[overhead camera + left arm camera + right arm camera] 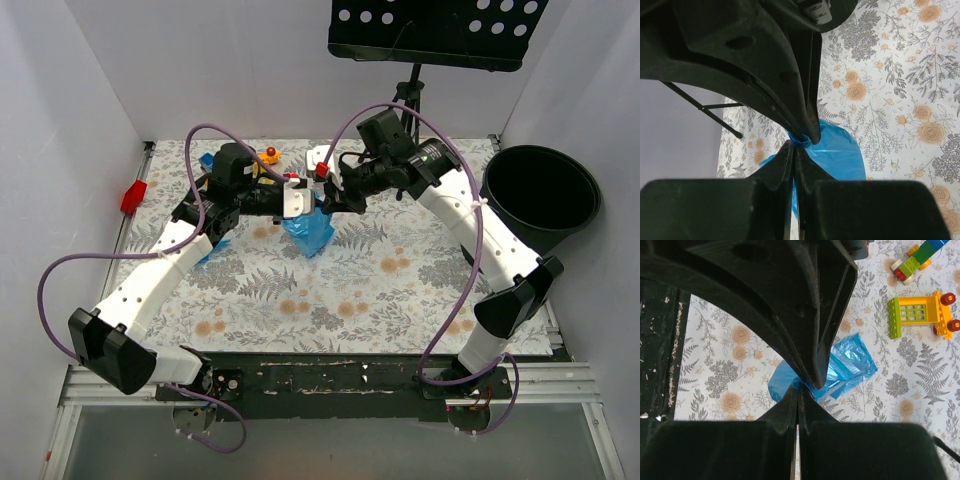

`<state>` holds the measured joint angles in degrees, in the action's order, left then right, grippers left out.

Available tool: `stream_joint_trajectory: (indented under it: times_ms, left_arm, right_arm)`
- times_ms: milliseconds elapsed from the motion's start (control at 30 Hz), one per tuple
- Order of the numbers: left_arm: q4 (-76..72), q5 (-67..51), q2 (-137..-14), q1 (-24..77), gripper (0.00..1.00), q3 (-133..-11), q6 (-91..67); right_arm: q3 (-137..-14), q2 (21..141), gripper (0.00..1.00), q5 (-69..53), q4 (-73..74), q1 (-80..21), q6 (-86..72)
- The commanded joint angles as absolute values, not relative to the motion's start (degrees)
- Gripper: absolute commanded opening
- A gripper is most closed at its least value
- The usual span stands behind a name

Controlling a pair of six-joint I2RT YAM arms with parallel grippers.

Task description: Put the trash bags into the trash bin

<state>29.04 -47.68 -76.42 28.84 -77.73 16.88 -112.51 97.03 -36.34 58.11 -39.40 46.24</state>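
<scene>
Where the trash bag is: the trash bag (308, 232) hangs bunched just beneath both claws, its top gathered between them. Its lower end is down by the flowered cloth (400, 290) — whether it touches, I cannot tell.
Left claw: the left claw (799, 142) is pressed together on a twisted neck of blue film, and the bag bulges out just below its tips.
Right claw: the right claw (801, 388) is also pinched tight on blue film. A flatter folded stretch of blue lies on the cloth just beyond its tips; whether that is the same bag, I cannot tell.
Why two grips: the claws meet tip to tip on one bunch. Thin, slippery film probably holds better, and stays gathered, when it is pinched from both sides.
Trash bin: the trash bin (540, 195) stands well apart from both claws, out past the right claw's own arm, with its mouth open upward. Nothing blue shows inside it.
Clutter: toy blocks (917, 315) lie beyond the right claw's tips, apart from the film. A music stand (437, 30) rises behind both claws.
Step in hand: the bag is gripped but not yet carried — it looks like a handover or a shared lift.
Risk: loose film could snag or slip free on the way to the bin.
</scene>
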Motion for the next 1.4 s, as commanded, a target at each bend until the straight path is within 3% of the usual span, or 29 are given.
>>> stream_joint_trajectory:
  times_ms: [0, 133, 267, 533, 733, 1367]
  left_arm:
    - [27.51, -44.83, -74.09, 29.36, 0.0, -77.96, 15.21]
    - [25.93, -42.63, -73.65, 29.36, 0.0, -77.52, 16.61]
    - [25.58, -42.28, -73.92, 29.53, 0.0, -77.43, 18.98]
    - [26.19, -40.61, -75.14, 30.32, 0.0, -77.17, 23.9]
    - [26.19, -40.25, -75.85, 30.67, 0.0, -77.52, 25.57]
    - [26.19, -38.41, -76.46, 31.29, 0.0, -77.69, 27.42]
  right_arm:
    - [-110.75, 93.7, 0.01, -34.29, 55.28, -39.46, 42.8]
    - [-108.02, 91.06, 0.04, -31.64, 56.24, -39.46, 42.01]
    - [-106.7, 90.44, 0.25, -31.38, 58.27, -38.85, 39.21]
    - [-112.75, 92.8, 0.43, -30.24, 53.79, -37.79, 27.44]
    - [-119.26, 97.99, 0.44, -31.81, 56.16, -37.71, 22.51]
    - [-119.79, 101.42, 0.4, -45.78, 56.78, -33.58, 16.79]
